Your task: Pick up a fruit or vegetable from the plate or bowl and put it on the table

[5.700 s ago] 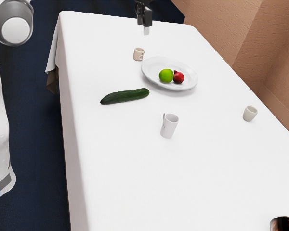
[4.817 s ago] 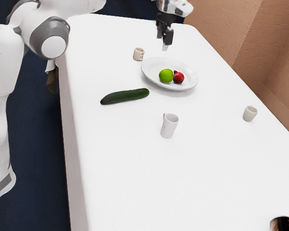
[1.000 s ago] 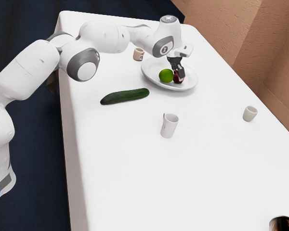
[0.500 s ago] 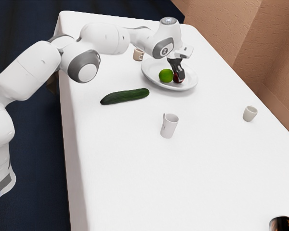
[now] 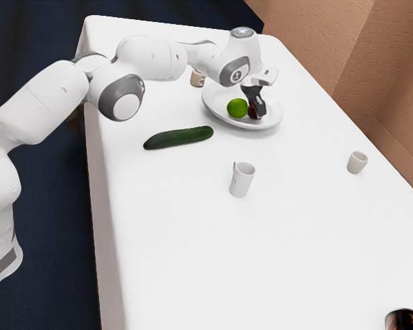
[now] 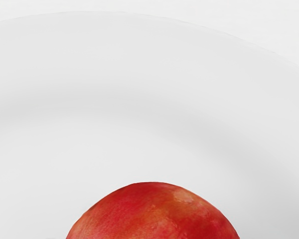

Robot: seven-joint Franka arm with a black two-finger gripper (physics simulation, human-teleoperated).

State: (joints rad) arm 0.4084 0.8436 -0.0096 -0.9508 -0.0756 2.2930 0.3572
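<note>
My gripper [image 5: 257, 111] is low over the white plate [image 5: 276, 118] in the exterior view, right at the small red fruit [image 5: 252, 111] and partly covering it. Whether it grips the fruit cannot be made out. A green lime [image 5: 237, 108] lies on the plate beside the red fruit, towards the exterior view's left. In the wrist view, the rounded top of the red fruit [image 6: 154, 214] is just under the hand, with the plate [image 6: 139, 139] around it.
On the white table [image 5: 193, 234] are a dark green cucumber [image 5: 179, 137], a white mug [image 5: 241, 180], a small pale cup [image 5: 357, 162] and a beige mug [image 5: 198, 79] close to the arm. A dark can [image 5: 405, 321] stands at the exterior view's lower right corner.
Over the last second the hand came down a little at the red fruit, then shifted slightly towards the exterior view's right. The lime and plate have stayed put.
</note>
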